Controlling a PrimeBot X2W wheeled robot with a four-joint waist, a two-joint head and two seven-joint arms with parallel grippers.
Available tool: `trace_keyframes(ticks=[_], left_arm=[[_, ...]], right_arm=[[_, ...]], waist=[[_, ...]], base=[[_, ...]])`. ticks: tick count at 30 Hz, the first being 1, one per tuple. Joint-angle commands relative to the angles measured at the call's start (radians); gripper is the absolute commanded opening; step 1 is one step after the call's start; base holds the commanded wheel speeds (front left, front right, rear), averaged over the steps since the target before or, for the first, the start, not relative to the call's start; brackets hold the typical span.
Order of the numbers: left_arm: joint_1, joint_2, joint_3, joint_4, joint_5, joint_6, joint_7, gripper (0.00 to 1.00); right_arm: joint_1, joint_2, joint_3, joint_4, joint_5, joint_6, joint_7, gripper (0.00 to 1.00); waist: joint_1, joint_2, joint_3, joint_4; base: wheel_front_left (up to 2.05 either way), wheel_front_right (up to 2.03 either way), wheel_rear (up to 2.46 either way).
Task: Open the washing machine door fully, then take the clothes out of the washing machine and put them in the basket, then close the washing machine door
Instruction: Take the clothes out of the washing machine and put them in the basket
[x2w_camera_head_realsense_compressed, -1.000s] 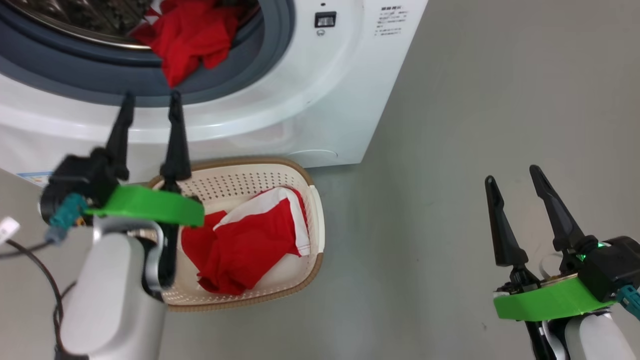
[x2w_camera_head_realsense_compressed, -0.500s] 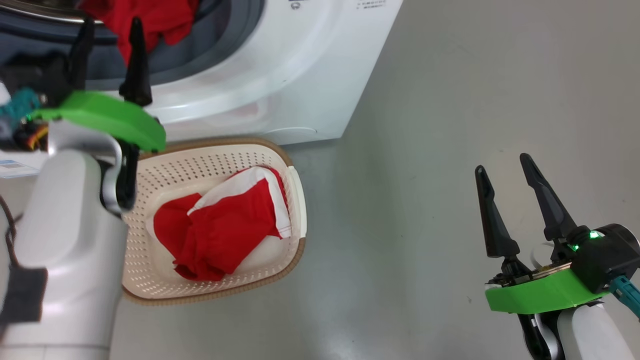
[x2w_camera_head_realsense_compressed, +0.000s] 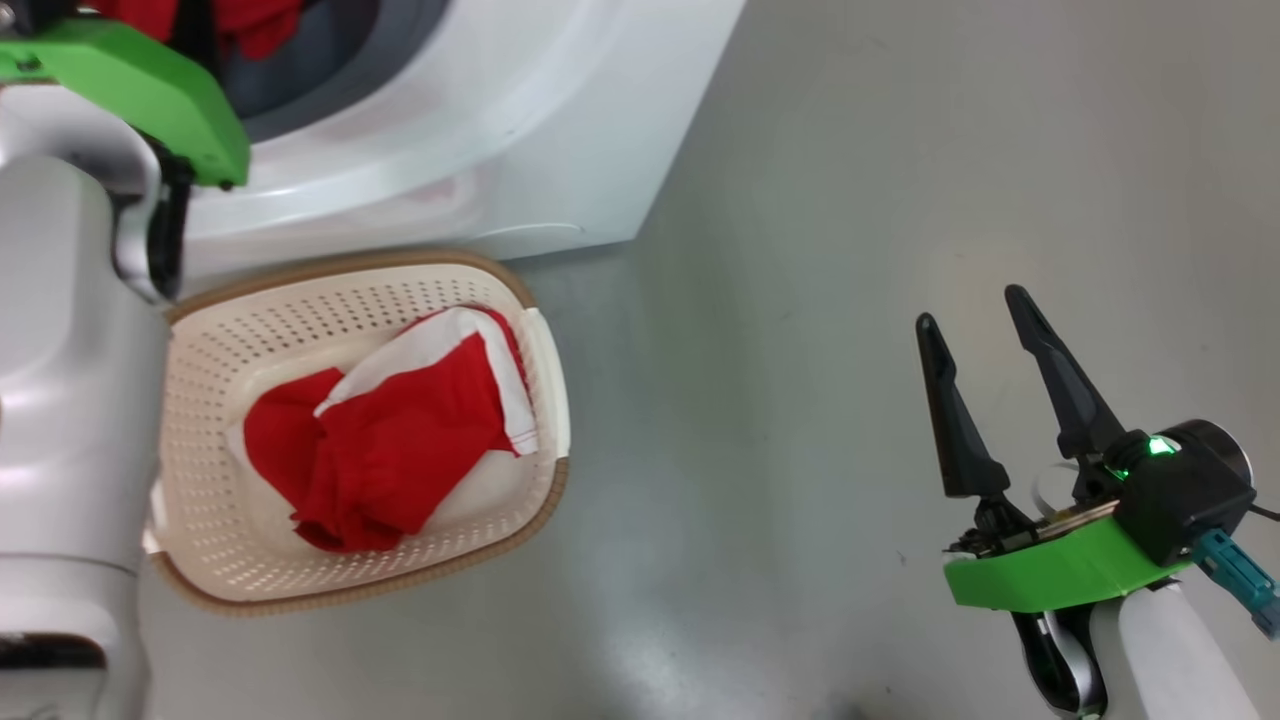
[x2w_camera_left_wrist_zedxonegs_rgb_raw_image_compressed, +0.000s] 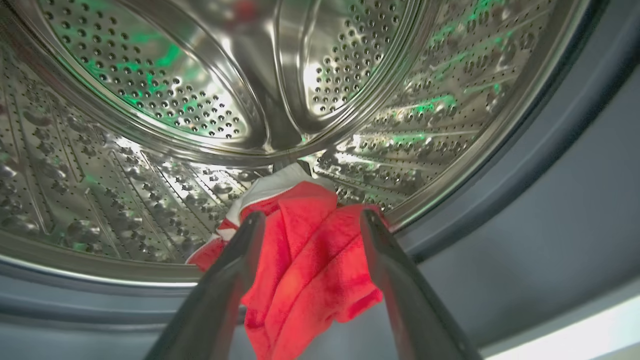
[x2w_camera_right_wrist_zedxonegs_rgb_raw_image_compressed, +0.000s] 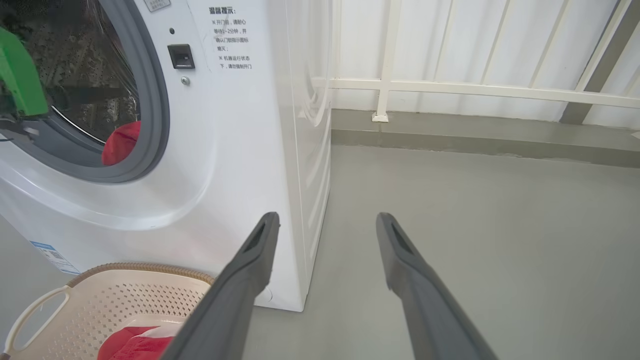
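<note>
Black, long fingers of the left gripper (x2w_camera_left_wrist_zedxonegs_rgb_raw_image_compressed: 312, 215) stand spread at the mouth of the big white front-loading washing machine (x2w_camera_head_realsense_compressed: 520, 130). A crumpled bright red garment (x2w_camera_left_wrist_zedxonegs_rgb_raw_image_compressed: 310, 270) with a white band lies between them, draped over the lip. Whether either finger touches the cloth cannot be told. Behind it curves the perforated steel drum (x2w_camera_left_wrist_zedxonegs_rgb_raw_image_compressed: 150, 100), edged by the grey rubber ring (x2w_camera_left_wrist_zedxonegs_rgb_raw_image_compressed: 550, 200).

In the head view the left arm's pale forearm (x2w_camera_head_realsense_compressed: 70, 380) covers the left side of the small cream-white perforated plastic basket (x2w_camera_head_realsense_compressed: 370, 262) with its brown woven-look rim, and the green wrist plate (x2w_camera_head_realsense_compressed: 150, 90) hides part of the machine's opening. The basket sits on the grey floor (x2w_camera_head_realsense_compressed: 800, 300) just in front of the machine and holds a second red-and-white garment (x2w_camera_head_realsense_compressed: 390, 450).

The right gripper (x2w_camera_head_realsense_compressed: 970, 306) hovers well apart to the right, above the floor, fingers spread. Past the machine's side, the right wrist view shows a white railing (x2w_camera_right_wrist_zedxonegs_rgb_raw_image_compressed: 475, 90) along the far wall.
</note>
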Motion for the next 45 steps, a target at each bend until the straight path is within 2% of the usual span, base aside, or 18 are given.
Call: trace_keyframes(ticks=[1, 15, 19, 23, 30, 31, 32, 33, 41, 45], left_arm=[[-0.023, 0.048, 0.008, -0.004, 0.012, 0.005, 0.009, 1.0], [-0.134, 0.12, -0.06, 0.215, 0.068, 0.034, 0.126, 1.0], [-0.137, 0.138, -0.066, 0.244, 0.067, 0.036, 0.153, 1.0], [-0.132, 0.154, -0.068, 0.262, 0.064, 0.059, 0.181, 1.0], [-0.132, 0.152, -0.075, 0.273, 0.055, 0.07, 0.202, 1.0], [-0.132, 0.151, -0.072, 0.274, 0.049, 0.065, 0.203, 0.91], [-0.133, 0.15, -0.07, 0.275, 0.043, 0.06, 0.203, 0.31], [-0.133, 0.148, -0.07, 0.276, 0.041, 0.055, 0.205, 0.0], [-0.141, 0.145, -0.074, 0.272, 0.026, 0.036, 0.177, 0.0], [-0.148, 0.138, -0.071, 0.251, 0.013, 0.032, 0.095, 0.0]], right_arm=[[-0.016, -0.011, 0.028, -0.019, 0.013, 0.006, -0.006, 1.0], [-0.046, -0.011, 0.069, 0.0, 0.031, 0.006, -0.006, 1.0], [-0.05, -0.011, 0.081, 0.003, 0.038, 0.006, -0.006, 1.0], [-0.053, -0.011, 0.089, 0.004, 0.043, 0.006, -0.006, 1.0], [-0.055, -0.011, 0.09, 0.005, 0.047, 0.006, -0.006, 1.0], [-0.055, -0.011, 0.09, 0.005, 0.047, 0.006, -0.006, 1.0], [-0.055, -0.011, 0.089, 0.005, 0.048, 0.006, -0.006, 1.0], [-0.056, -0.011, 0.089, 0.004, 0.049, 0.006, -0.006, 1.0], [-0.059, -0.011, 0.087, 0.003, 0.049, 0.006, -0.006, 1.0], [-0.06, -0.011, 0.082, 0.004, 0.049, 0.006, -0.006, 1.0]], waist=[[0.0, 0.0, 0.018, -0.021], [0.0, 0.0, 0.051, -0.083], [0.0, 0.0, 0.056, -0.096], [0.0, 0.0, 0.059, -0.108], [0.0, 0.0, 0.062, -0.111], [0.0, 0.0, 0.063, -0.111], [0.0, 0.0, 0.063, -0.111], [0.0, 0.0, 0.063, -0.11], [0.0, 0.0, 0.061, -0.103], [0.0, 0.0, 0.058, -0.092]], base=[[0.0, 0.0, 0.0], [0.0, 0.0, 0.0], [0.0, 0.0, 0.0], [0.0, 0.0, 0.0], [0.0, 0.0, 0.0], [0.0, 0.0, 0.0], [0.0, 0.0, 0.0], [0.0, 0.0, 0.0], [0.0, 0.0, 0.0], [0.0, 0.0, 0.0]])
